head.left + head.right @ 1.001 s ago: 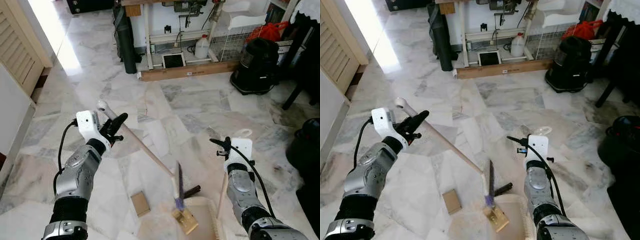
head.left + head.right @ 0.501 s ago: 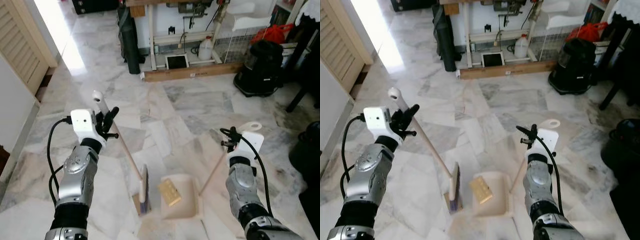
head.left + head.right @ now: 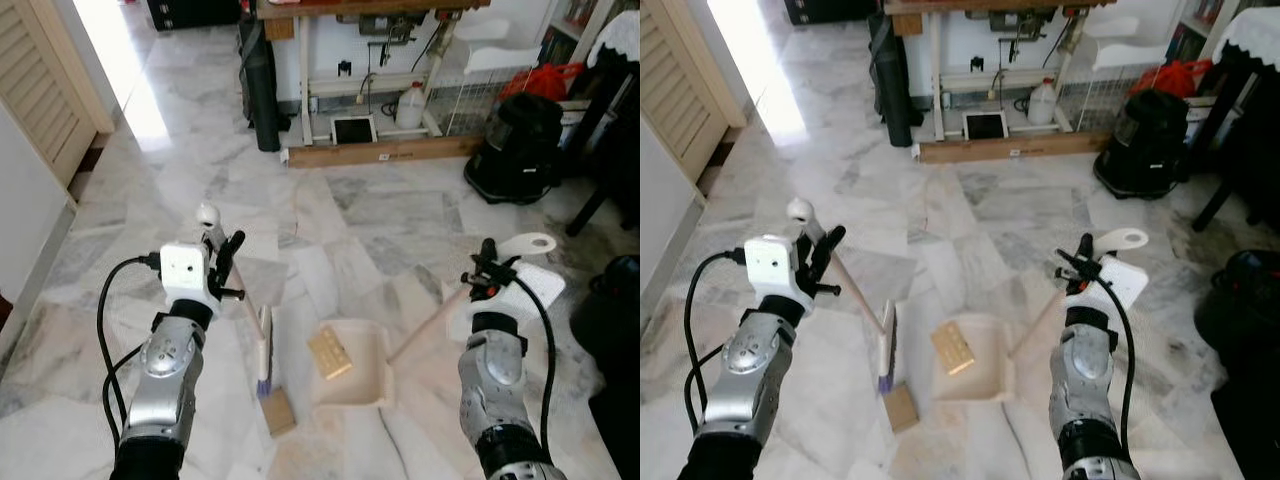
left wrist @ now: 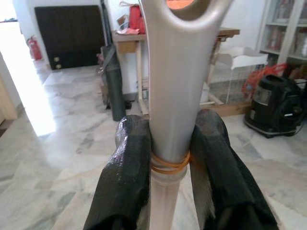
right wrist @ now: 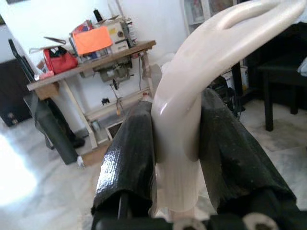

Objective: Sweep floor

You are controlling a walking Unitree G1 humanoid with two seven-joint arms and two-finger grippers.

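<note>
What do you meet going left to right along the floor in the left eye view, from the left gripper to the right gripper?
Left gripper shut on the broom handle → broom head → cardboard piece lying in the dustpan → dustpan handle → right gripper shut on that handle's top.

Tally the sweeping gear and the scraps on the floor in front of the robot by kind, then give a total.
Brooms: 1, held in the left pincer
Dustpans: 1, held by its handle in the right pincer
Cardboard-like scraps: 2, one in the dustpan, one on the floor by the broom head
Total: 4
</note>
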